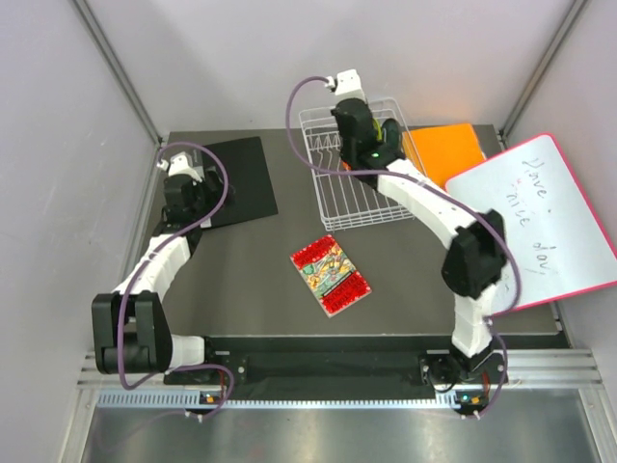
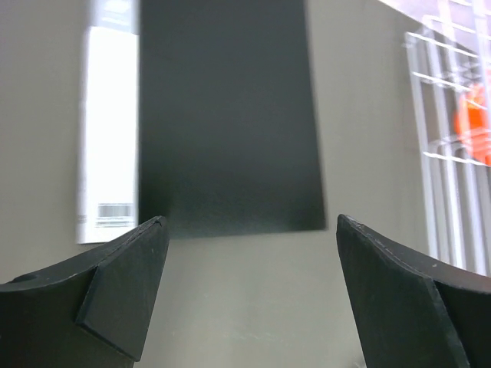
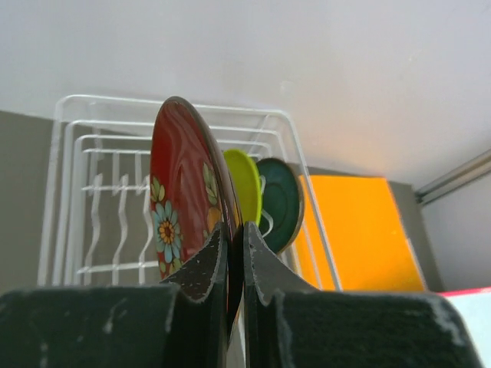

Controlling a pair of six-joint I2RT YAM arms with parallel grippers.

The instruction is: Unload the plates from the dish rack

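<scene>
1. Nearest the arm bases, the surface (image 1: 251,299) carries only a red patterned packet (image 1: 331,275), lying flat and well apart from both hands.
2. The left hand (image 2: 249,222) has its fingers wide apart and holds nothing. It sits at the near edge of a black mat (image 2: 230,115).
3. Further out, the right hand (image 3: 236,228) is clamped on the rim of the red plate (image 3: 180,176), one finger against each face. The plate is held upright on edge above the dish rack (image 3: 107,97).
4. We judge the plate light, stiff and not fragile, but its glossy faces look slippery. A pinch on the thin rim alone may let it swing, so a hold set deeper past the rim would be firmer.
5. Just behind stand the lime plate (image 3: 244,184) and the teal plate (image 3: 282,201), both upright and close together. We cannot tell whether the lime one touches the red.
6. The rack's rim and tines lie below the plate, and the way up looks open.
7. Right of the rack, an orange board (image 3: 353,230) and a whiteboard (image 1: 540,222) take up room. The stretch between rack and mat is the freer side for setting down.
8. The walls close in just behind the rack.
</scene>
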